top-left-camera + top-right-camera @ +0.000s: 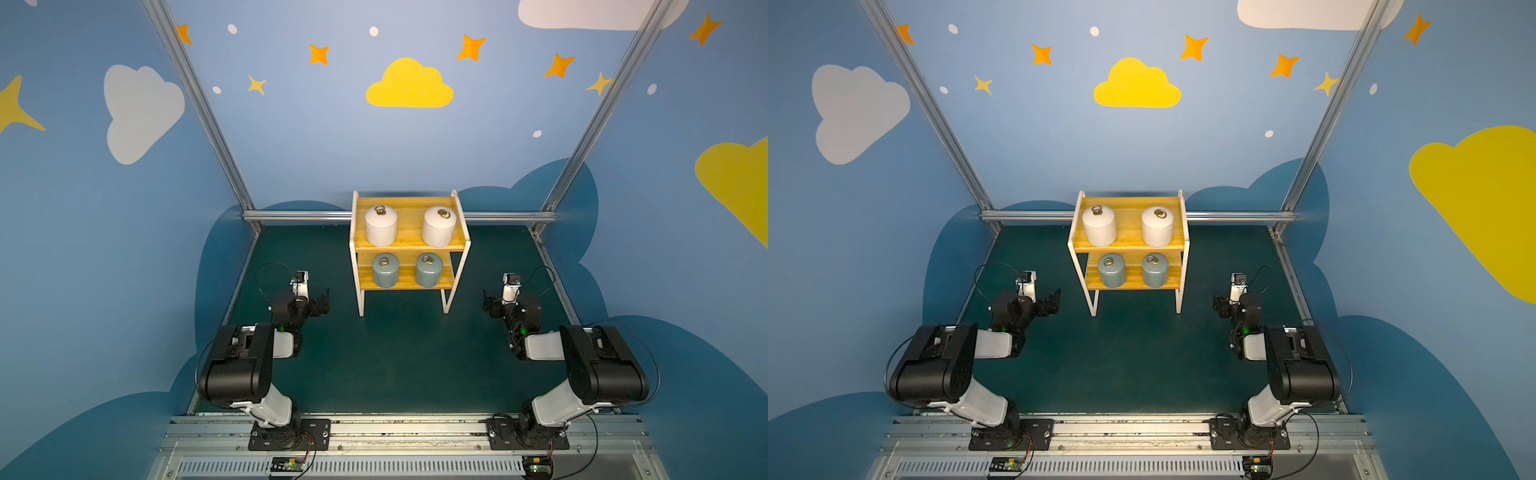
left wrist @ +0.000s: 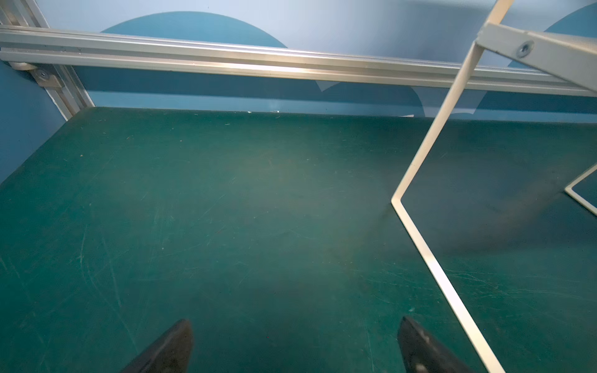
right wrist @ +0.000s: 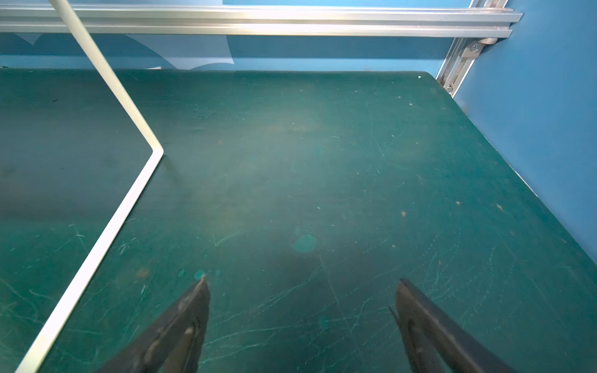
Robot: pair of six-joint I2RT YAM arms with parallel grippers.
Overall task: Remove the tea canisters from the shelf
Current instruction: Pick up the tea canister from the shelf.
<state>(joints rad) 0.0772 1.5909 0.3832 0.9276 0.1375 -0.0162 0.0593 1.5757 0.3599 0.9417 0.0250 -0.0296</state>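
**Dark green table mat point(image 1: 395, 365), blue cloud-painted walls point(image 1: 291, 145): two-tier yellowish-wood shelf w/ thin white frame point(image 1: 409, 248) fully loaded, nothing gripped**

Shelf stands at far centre of mat, in both top views. Top board: two larger white round ceramic-looking tea canisters w/ brass ring lid handles, left white canister point(image 1: 381, 226) and right white canister point(image 1: 439, 227), upright, apart. Lower board: two smaller grey-blue ones, left grey-blue canister point(image 1: 385, 271) and right grey-blue canister point(image 1: 429, 270), upright too. Left gripper point(image 1: 322, 301) hangs low over mat, near shelf's front left leg, well short of the canisters; jaws spread wide, empty. Wrist view: its black fingers point(image 2: 168, 348) apart over bare mat, white leg point(image 2: 429, 258) beside. Right gripper point(image 1: 490, 303) sits near front right leg, jaws parted, nothing between. Lower-tier pair lies nearest, inward of each gripper, no contact.
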